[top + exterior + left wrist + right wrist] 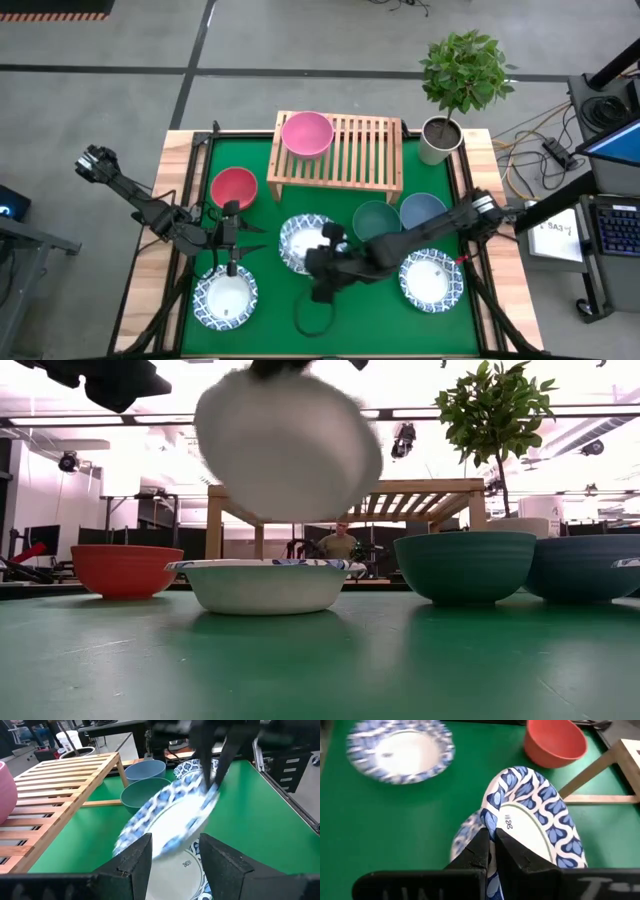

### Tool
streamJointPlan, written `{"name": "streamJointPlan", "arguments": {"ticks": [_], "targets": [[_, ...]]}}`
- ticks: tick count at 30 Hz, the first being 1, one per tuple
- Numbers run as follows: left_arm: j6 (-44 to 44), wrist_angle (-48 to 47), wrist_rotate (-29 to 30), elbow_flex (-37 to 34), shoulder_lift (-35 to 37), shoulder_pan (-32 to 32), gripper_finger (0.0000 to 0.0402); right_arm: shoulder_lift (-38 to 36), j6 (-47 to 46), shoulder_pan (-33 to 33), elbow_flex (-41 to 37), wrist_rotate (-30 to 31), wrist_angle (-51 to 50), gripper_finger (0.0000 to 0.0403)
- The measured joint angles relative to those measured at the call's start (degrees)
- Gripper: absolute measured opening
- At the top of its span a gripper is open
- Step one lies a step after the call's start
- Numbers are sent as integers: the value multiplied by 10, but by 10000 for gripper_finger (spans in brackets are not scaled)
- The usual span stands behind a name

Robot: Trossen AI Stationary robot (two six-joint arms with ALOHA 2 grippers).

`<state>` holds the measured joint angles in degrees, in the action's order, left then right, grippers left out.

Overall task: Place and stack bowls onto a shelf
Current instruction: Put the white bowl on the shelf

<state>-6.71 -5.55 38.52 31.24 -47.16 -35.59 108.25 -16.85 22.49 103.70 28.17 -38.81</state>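
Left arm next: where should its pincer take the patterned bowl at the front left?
By the rim, from above. The front-left patterned bowl sits upright, wide and shallow, probably too wide to span, so put one finger inside and one outside on the edge nearest the left pincer. The right pincer grips its lifted bowl that way.

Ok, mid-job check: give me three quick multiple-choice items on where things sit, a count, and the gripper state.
1. Where is the pink bowl?
A. on the shelf
B. on the green mat
C. in a gripper

2. How many white patterned bowls show in the high view?
A. one
B. three
C. six

3. What is the right gripper doing?
A. hanging open
B. pinching the rim of a patterned bowl, tilted off the mat
C. holding the red bowl

A: it sits at the shelf's left end.
B: three lie across the near mat.
B: its fingers close on the rim.
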Motion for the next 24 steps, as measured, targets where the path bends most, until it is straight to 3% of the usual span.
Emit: {"name": "streamJointPlan", "arguments": {"ticks": [5, 10, 20, 24], "targets": [[0, 0, 0, 0, 0, 0, 146, -54, -4, 34, 0, -84, -85, 12], [2, 11, 1, 0, 0, 1, 146, -84, 6, 60, -1, -93, -115, 12], [45, 64, 1, 0, -3, 1, 146, -117, 2, 80, -2, 140, -236, 12], [50, 70, 2, 0, -4, 1, 146, -127, 8, 58, -3, 232, -291, 12]]}}
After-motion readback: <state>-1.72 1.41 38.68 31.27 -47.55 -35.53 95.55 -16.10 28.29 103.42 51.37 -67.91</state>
